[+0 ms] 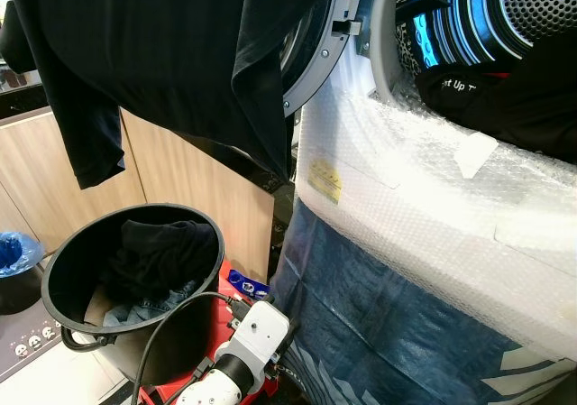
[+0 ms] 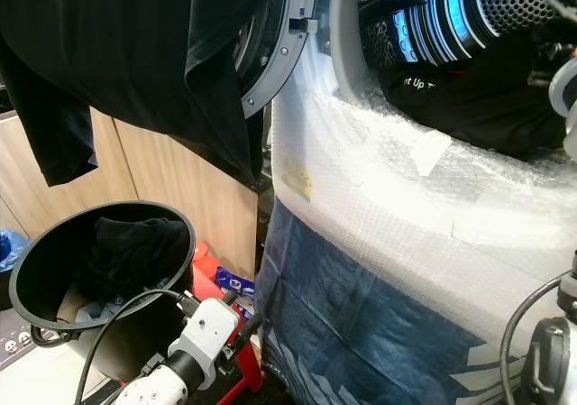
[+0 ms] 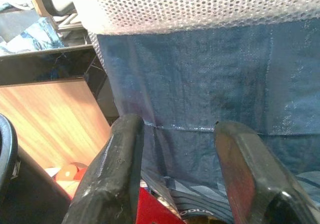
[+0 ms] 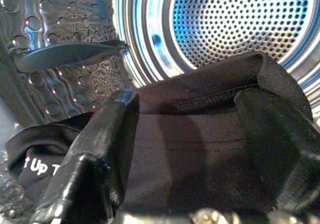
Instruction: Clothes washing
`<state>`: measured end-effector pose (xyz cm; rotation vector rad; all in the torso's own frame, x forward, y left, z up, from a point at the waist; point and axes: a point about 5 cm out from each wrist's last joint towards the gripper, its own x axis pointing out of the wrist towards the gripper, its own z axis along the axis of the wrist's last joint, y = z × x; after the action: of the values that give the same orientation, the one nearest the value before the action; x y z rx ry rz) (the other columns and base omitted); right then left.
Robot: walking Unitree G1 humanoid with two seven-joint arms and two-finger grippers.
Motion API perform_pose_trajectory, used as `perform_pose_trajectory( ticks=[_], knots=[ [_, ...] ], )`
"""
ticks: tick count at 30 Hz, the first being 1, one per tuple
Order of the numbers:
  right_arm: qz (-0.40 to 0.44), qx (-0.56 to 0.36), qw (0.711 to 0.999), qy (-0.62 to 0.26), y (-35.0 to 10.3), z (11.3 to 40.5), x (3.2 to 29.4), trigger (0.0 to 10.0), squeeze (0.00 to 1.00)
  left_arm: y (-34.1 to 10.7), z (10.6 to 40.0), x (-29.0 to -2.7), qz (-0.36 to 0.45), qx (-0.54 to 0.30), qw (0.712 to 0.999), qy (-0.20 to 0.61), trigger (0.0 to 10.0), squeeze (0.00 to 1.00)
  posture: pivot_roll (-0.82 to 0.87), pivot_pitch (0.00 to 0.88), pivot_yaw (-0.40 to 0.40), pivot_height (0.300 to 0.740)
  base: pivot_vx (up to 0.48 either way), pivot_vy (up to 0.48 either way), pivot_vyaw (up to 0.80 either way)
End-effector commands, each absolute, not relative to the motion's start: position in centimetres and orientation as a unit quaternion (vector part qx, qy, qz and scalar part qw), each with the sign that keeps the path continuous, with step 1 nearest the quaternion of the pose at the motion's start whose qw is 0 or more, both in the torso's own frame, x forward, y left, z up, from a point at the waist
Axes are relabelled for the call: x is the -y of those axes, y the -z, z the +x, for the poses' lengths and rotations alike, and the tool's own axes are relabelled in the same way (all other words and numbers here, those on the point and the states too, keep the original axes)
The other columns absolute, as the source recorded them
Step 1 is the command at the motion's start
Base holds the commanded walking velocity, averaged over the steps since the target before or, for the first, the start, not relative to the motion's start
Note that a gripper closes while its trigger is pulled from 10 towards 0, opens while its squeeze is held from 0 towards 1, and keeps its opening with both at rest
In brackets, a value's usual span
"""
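Nearest, the left claw (image 3: 175,184) hangs low with its two black fingers spread wide and nothing between them, pointed at the blue woven tarp (image 1: 379,324) that wraps the lower front of the machine; it looks parked out of the way while the other arm works. Just beside that arm stands the round black plastic laundry basket (image 1: 63,270), with a dark garment and some blue denim lying in it, probably kept close so the next load is within reach.

Above the tarp, a thick band of white bubble wrap (image 1: 433,216) pads the machine's front below the opening, presumably to protect it from knocks. Draped over the open washer door (image 1: 311,53) is a large black T-shirt (image 1: 162,62), hanging down towards the basket.

Farther in, the right claw (image 4: 185,144) sits inside the perforated steel drum (image 4: 240,34), fingers spread open over a black garment with white lettering (image 4: 200,119) that spills over the drum's lip. The right wrist view shows the open fingers and the seam lying between them; the head views show the garment lying at the mouth of the drum.
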<state>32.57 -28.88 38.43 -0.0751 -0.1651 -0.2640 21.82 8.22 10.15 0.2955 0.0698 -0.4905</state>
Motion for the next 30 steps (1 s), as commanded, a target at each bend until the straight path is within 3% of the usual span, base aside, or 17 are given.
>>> perform_pose_trajectory(
  ticks=[1, 2, 4, 6, 9, 13, 17, 23, 26, 30],
  knots=[
    [-0.031, 0.097, 0.986, 0.135, -39.3, 31.8, 29.3, 10.0, 0.0, -9.9, 21.9, -8.2, 0.142, -0.038, 0.958, 0.247, 10.0, 0.0, 0.0, 0.016, -0.1, 0.74, 0.0, 0.0, 0.0],
    [-0.031, 0.098, 0.986, 0.135, -39.3, 31.8, 29.3, 10.0, 0.0, -9.9, 21.9, -8.2, 0.142, -0.038, 0.958, 0.247, 10.0, 0.0, 0.0, 0.016, -0.1, 0.74, 0.0, 0.0, 0.0],
    [-0.147, -0.046, 0.988, 0.03, -34.9, 31.0, 27.6, 10.0, 0.0, -9.8, 22.0, -8.3, 0.141, -0.039, 0.958, 0.245, 10.0, 0.0, -0.01, 0.017, -0.096, 0.74, 0.0, 0.0, 0.0],
    [-0.114, -0.123, 0.986, 0.005, -33.3, 30.6, 27.7, 10.0, 0.0, -9.9, 22.1, -8.2, 0.141, -0.038, 0.958, 0.245, 10.0, 0.0, -0.02, 0.017, -0.096, 0.74, 0.0, 0.0, 0.0],
    [-0.158, -0.111, 0.981, 0.004, -33.1, 30.4, 27.5, 10.0, 0.0, -9.9, 22.2, -8.2, 0.141, -0.037, 0.958, 0.246, 10.0, 0.0, -0.02, 0.018, -0.097, 0.74, 0.0, 0.0, 0.0],
    [-0.115, -0.092, 0.989, 0.03, -32.3, 31.3, 26.6, 10.0, 0.0, -9.9, 22.3, -8.1, 0.141, -0.036, 0.958, 0.247, 10.0, 0.0, -0.02, 0.019, -0.1, 0.74, 0.0, 0.0, 0.0],
    [-0.068, -0.088, 0.994, -0.008, -32.4, 31.0, 25.9, 10.0, 0.0, -9.9, 22.2, -8.0, 0.137, -0.035, 0.959, 0.243, 10.0, 0.0, -0.01, 0.018, -0.105, 0.74, 0.0, 0.0, 0.0],
    [0.0, -0.061, 0.997, -0.05, -33.5, 30.2, 28.0, 10.0, 0.0, -9.8, 22.2, -8.2, 0.137, -0.038, 0.961, 0.239, 10.0, 0.0, -0.01, 0.017, -0.106, 0.74, 0.0, 0.0, 0.0],
    [-0.014, -0.012, 0.999, -0.037, -33.8, 29.8, 29.9, 10.0, 0.0, -9.9, 22.3, -8.2, 0.138, -0.037, 0.961, 0.238, 10.0, 0.0, -0.01, 0.015, -0.103, 0.74, 0.0, 0.0, 0.0],
    [-0.018, -0.03, 0.999, -0.03, -32.3, 29.3, 31.3, 10.0, 0.0, -9.9, 22.5, -8.4, 0.141, -0.037, 0.961, 0.237, 10.0, 0.0, -0.01, 0.012, -0.095, 0.74, 0.0, 0.0, 0.0]
  ],
)
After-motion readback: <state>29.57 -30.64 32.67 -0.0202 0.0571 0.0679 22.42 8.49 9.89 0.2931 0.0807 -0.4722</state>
